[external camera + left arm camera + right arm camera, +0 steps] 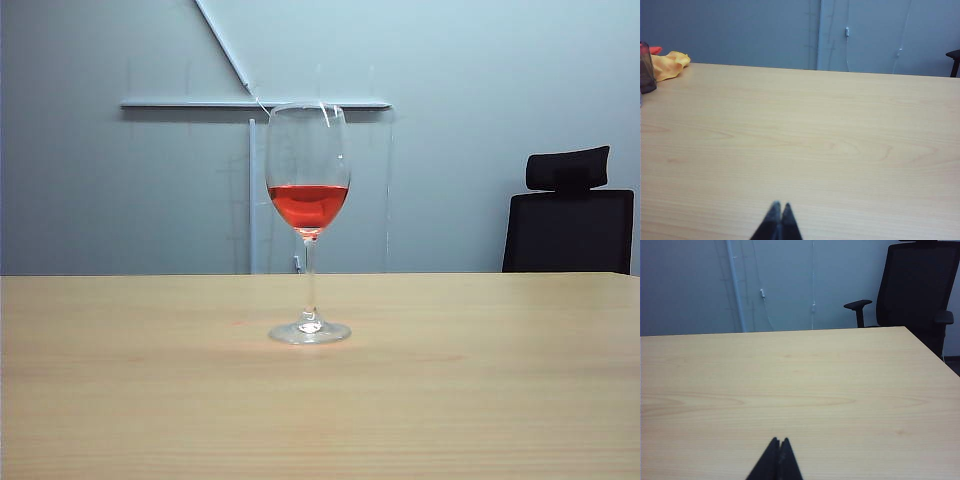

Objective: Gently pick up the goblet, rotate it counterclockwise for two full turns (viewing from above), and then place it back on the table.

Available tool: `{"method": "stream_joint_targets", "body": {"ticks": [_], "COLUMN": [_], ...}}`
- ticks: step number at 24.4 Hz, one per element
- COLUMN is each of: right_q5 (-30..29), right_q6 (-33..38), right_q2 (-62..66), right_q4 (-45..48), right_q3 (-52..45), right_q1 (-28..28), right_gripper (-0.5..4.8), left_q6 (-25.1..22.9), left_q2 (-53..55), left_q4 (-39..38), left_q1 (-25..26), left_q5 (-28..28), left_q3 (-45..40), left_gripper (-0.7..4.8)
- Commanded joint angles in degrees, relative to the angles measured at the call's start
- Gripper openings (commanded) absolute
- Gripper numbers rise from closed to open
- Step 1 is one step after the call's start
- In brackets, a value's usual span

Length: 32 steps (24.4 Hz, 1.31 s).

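Note:
The goblet (308,200), a tall clear stemmed glass with red liquid low in its bowl, stands upright on the light-wood table (500,380) near the middle of the exterior view. Neither arm shows in that view. In the left wrist view my left gripper (781,205) is shut, its dark tips together above bare tabletop (840,140). My right gripper (779,440) is likewise shut over bare wood (815,390) in the right wrist view. Neither wrist view shows the goblet, and nothing is held.
A black office chair (570,215) stands behind the table's far right edge, also the chair (917,285) in the right wrist view. A yellow cloth (670,64) and a dark translucent container (646,67) sit at the table's far left corner. A grey wall lies behind.

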<state>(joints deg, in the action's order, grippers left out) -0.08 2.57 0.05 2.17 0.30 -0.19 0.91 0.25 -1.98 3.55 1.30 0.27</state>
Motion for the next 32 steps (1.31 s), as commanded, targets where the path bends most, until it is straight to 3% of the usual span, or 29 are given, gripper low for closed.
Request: {"method": "stream_joint_targets", "body": {"ticks": [1,9,11,14,16,19,23,27,30,32], "right_q5": [0.0,0.0,-1.4,-9.3,-11.8,-12.1,-12.4,-16.2,-20.7,-20.8], "right_q6": [0.0,0.0,3.1,6.8,7.2,9.3,8.8,3.2,-2.0,-3.7], "right_q2": [-0.1,-0.1,-0.1,-0.1,0.1,1.5,8.1,20.1,30.8,38.7], "right_q4": [1.0,1.1,1.4,4.0,5.3,5.1,5.7,9.0,12.7,15.0], "right_q3": [-0.2,-0.2,-0.2,0.0,0.6,3.0,7.8,12.1,15.1,17.2], "right_q1": [0.0,0.0,0.1,0.2,0.1,0.5,2.0,4.8,8.1,11.0], "right_gripper": [-0.05,-0.05,-0.04,-0.01,-0.01,-0.01,-0.01,0.06,1.56,3.06], "left_q6": [0.0,0.0,0.0,0.0,0.0,-0.1,0.0,-0.1,0.0,-0.1], "left_q2": [0.1,0.1,0.1,0.5,1.8,3.7,5.6,5.7,5.7,5.7], "left_q4": [0.7,0.7,0.7,0.8,0.8,0.8,0.7,0.7,0.7,0.7], "left_q1": [0.1,0.1,-1.8,-12.3,-20.3,-27.0,-32.9,-35.3,-35.3,-35.3], "left_q5": [0.0,0.0,0.0,0.2,0.0,-0.1,-0.1,0.0,0.0,0.0], "left_q3": [0.2,0.2,0.2,0.2,0.2,0.2,0.2,0.2,0.2,0.2], "left_gripper": [-0.05,-0.05,-0.05,-0.05,-0.05,-0.05,-0.05,-0.05,-0.05,-0.05]}}
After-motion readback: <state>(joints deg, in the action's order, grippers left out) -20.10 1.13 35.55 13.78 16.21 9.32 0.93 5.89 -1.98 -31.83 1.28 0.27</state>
